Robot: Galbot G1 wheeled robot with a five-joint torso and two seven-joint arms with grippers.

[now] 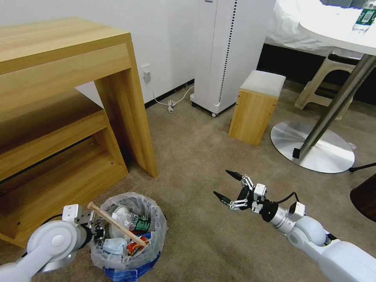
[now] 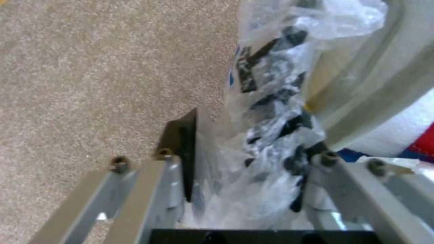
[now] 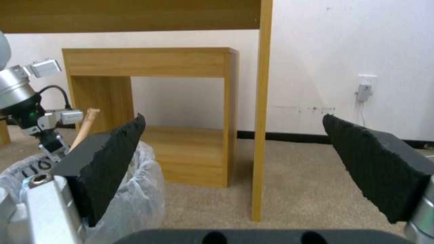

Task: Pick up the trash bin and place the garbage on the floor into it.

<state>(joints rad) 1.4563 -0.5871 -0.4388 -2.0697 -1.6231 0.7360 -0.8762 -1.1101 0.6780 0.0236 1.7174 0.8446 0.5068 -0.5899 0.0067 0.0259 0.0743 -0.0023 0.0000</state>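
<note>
Left gripper (image 1: 96,229) releasing trash bin (image 1: 129,239) rim, right gripper (image 1: 229,188) jaws wide

Floor (image 1: 219,243) — beige carpet. Standing directly on it: bin (image 1: 129,239) beside wooden desk (image 1: 70,102), white tower unit (image 1: 229,51), wooden stool (image 1: 256,107), plastic stool (image 1: 325,78), round metal table base (image 1: 313,147) — white cable (image 1: 171,103) along the wall.

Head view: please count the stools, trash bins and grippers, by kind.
Stools: 2, wooden stool and plastic stool
Trash bin: 1
Grippers: 2, left gripper and right gripper
Total: 5
</note>
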